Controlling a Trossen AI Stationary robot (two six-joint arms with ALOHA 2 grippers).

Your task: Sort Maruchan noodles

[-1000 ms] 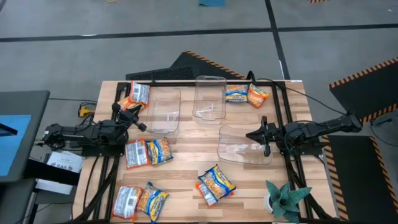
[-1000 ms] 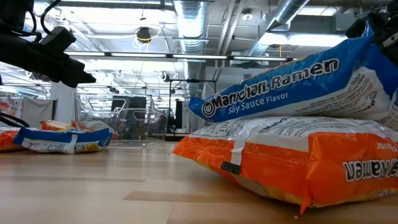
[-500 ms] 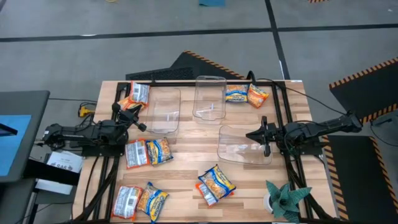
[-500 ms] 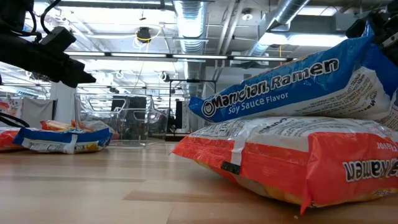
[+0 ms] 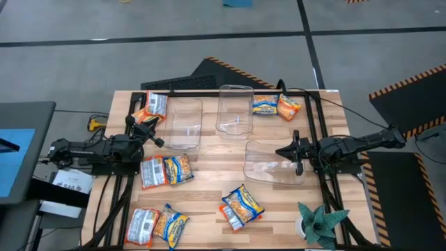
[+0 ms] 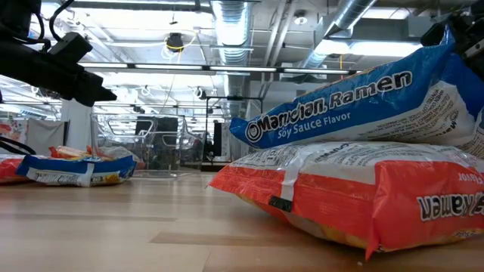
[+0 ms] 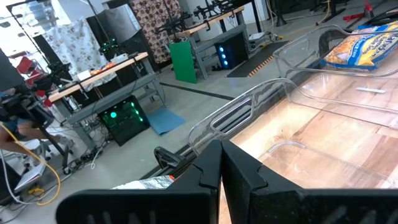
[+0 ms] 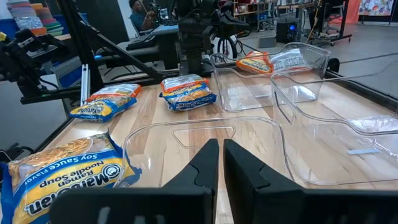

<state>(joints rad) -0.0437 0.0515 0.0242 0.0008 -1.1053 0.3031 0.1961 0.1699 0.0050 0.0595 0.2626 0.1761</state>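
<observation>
My right gripper (image 5: 297, 153) is slightly open and empty above the near rim of the clear plastic bin (image 5: 261, 166), and my left gripper (image 5: 146, 129), closed and also empty, sits beside another clear bin (image 5: 185, 125). The flat crinkly ramen packets (image 5: 166, 169) lie scattered, none binned. Reaching closed risks shoving a bin, and stacked packets (image 5: 240, 206), I think overlapping, could lift together.

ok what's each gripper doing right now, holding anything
left gripper: shut, holding nothing, beside a clear bin.
right gripper: slightly open, holding nothing, over another clear bin.
</observation>
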